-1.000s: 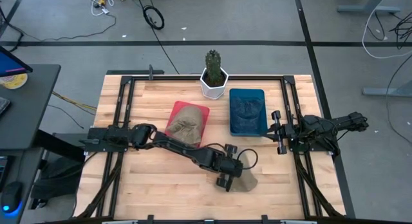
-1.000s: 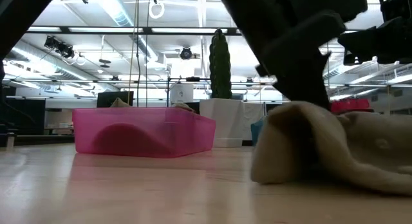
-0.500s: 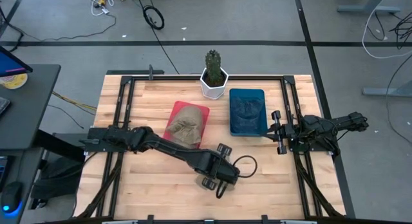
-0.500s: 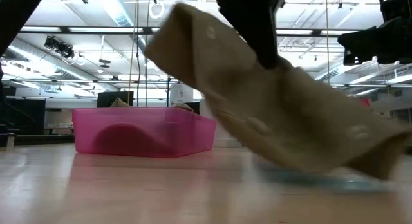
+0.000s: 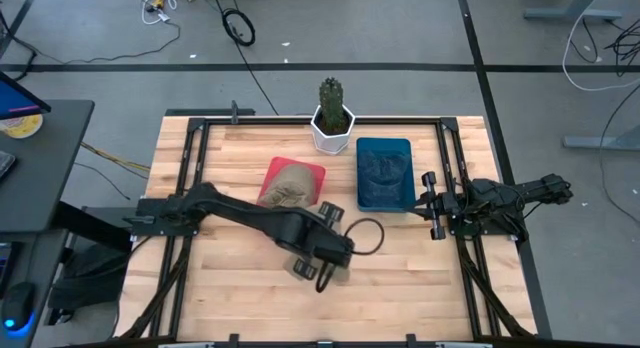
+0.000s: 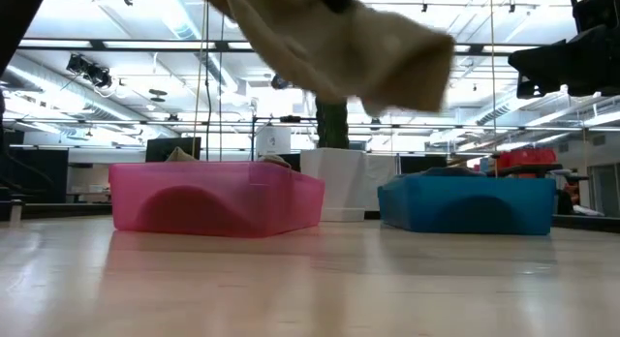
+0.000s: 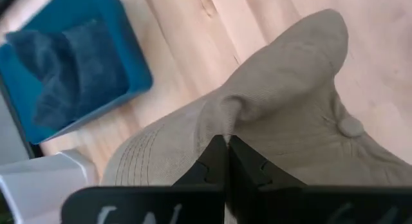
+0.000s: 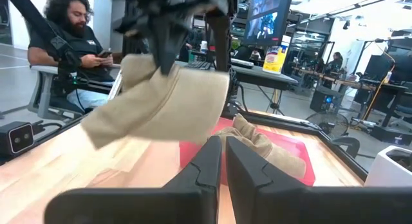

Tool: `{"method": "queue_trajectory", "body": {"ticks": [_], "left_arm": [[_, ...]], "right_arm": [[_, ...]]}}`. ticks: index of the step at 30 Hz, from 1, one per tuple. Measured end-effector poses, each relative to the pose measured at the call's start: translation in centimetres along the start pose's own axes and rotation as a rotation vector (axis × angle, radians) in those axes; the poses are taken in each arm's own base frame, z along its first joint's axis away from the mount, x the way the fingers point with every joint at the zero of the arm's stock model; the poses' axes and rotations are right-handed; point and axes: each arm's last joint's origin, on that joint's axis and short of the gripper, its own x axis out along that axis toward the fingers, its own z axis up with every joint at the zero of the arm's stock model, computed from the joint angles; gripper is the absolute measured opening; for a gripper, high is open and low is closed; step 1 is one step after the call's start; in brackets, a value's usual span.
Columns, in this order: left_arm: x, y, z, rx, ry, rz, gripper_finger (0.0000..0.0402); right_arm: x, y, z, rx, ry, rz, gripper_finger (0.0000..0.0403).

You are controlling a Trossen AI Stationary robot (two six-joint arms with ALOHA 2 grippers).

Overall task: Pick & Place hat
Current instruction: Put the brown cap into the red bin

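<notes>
A beige cap [image 7: 283, 114] hangs from my left gripper [image 7: 226, 141], which is shut on it. In the low view the cap [image 6: 339, 37] floats high over the tabletop. From above, the left gripper [image 5: 318, 256] stands over the table's middle, just near of the pink bin, and hides the cap. The pink bin [image 5: 318, 178] holds another beige cap [image 5: 288, 188] resting inside it. The blue bin [image 5: 385, 146] holds dark blue cloth. My right gripper [image 8: 222, 150] waits shut at the table's right edge. My left gripper pinches a raised fold of the cap's crown [image 7: 225, 118] between its two fingers, coming from above and pointing down. The cap is lifted clear of the table and hangs below the fingers, its top button [image 7: 351, 126] off to one side.
A white pot with a cactus [image 5: 332, 118] stands at the far edge between the bins. A black cable loop [image 5: 366, 236] rides beside the left wrist. Bare wood lies near of the bins. A seated person [image 8: 71, 37] shows beyond the table.
My left gripper, shut on the cap, has risen and moved toward the table's left and far side, toward the pink bin. The cap lay on the table a second ago; it has been lifted clear and swung up high.
</notes>
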Motion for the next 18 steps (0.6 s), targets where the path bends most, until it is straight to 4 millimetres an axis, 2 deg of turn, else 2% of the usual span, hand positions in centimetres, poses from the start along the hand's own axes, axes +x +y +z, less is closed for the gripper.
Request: {"method": "queue_trajectory", "body": {"ticks": [4,11,14,18], "left_arm": [[-3.0,1.5,-1.1,0.001,-0.047,0.010,0.0002],[-7.5,5.6,-4.7,-0.035,-0.071,0.005,0.0003],[-8.3,7.2,-6.0,-0.036,-0.088,-0.041,0.0003],[-7.5,8.9,-7.2,-0.004,-0.084,-0.133,0.0003]], "right_arm": [[0.0,0.0,0.0,0.000,0.000,0.000,0.0025],[0.0,0.0,0.0,0.000,0.000,0.000,0.0025],[0.0,0.0,0.0,0.000,0.000,0.000,0.0025],[0.0,0.0,0.0,0.000,0.000,0.000,0.0025]]}}
